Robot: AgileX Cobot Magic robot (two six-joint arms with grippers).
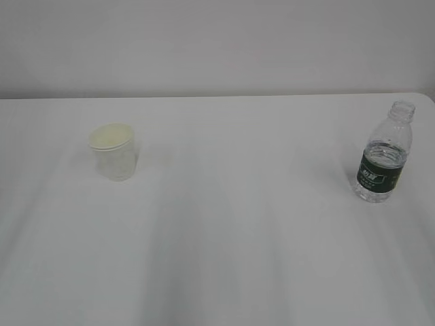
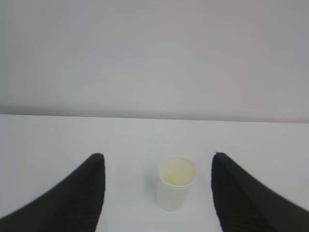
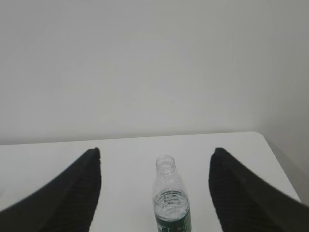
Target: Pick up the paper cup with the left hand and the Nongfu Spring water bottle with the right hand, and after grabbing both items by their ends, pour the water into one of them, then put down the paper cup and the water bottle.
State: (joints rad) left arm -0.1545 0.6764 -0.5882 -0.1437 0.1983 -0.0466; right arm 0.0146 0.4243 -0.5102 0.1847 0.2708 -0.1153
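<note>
Worktop (image 1: 224, 258) and both things show in our outside view, but no arms do. We see the paper cup (image 1: 114, 151) standing on the left and the Nongfu Spring water bottle (image 1: 384, 153) standing far off on the right, with water (image 1: 380, 170) inside and no cap. Only the wrist views show the claws. Our left claw (image 2: 158, 166) is wide open around nothing, with the cup ahead between its fingers (image 2: 77, 198). Our right claw (image 3: 154, 162) is wide open too, empty, with the bottle ahead.
</note>
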